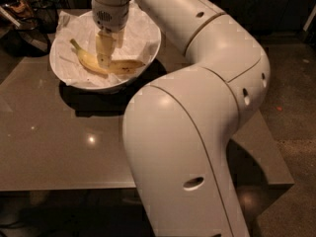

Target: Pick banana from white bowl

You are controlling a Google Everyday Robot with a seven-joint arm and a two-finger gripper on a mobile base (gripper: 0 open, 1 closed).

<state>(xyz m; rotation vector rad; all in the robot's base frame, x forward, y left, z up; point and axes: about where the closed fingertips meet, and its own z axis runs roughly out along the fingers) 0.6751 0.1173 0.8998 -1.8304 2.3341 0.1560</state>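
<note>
The white bowl [143, 26], lined with crinkled white paper, stands at the far left of the table. The yellow banana [123, 66] lies in it, its stem pointing to the back left. My gripper [104, 58] hangs straight down from the wrist into the bowl and reaches the banana's middle, covering part of it. I cannot see whether it grips the fruit. My large white arm [197, 112] fills the right half of the view.
The glossy grey-brown table [59, 147] runs from the bowl to a front edge near the bottom of the view. Dark clutter and a wire stand [29, 14] sit behind the bowl at the back left. Floor [291, 107] lies off the table's right side.
</note>
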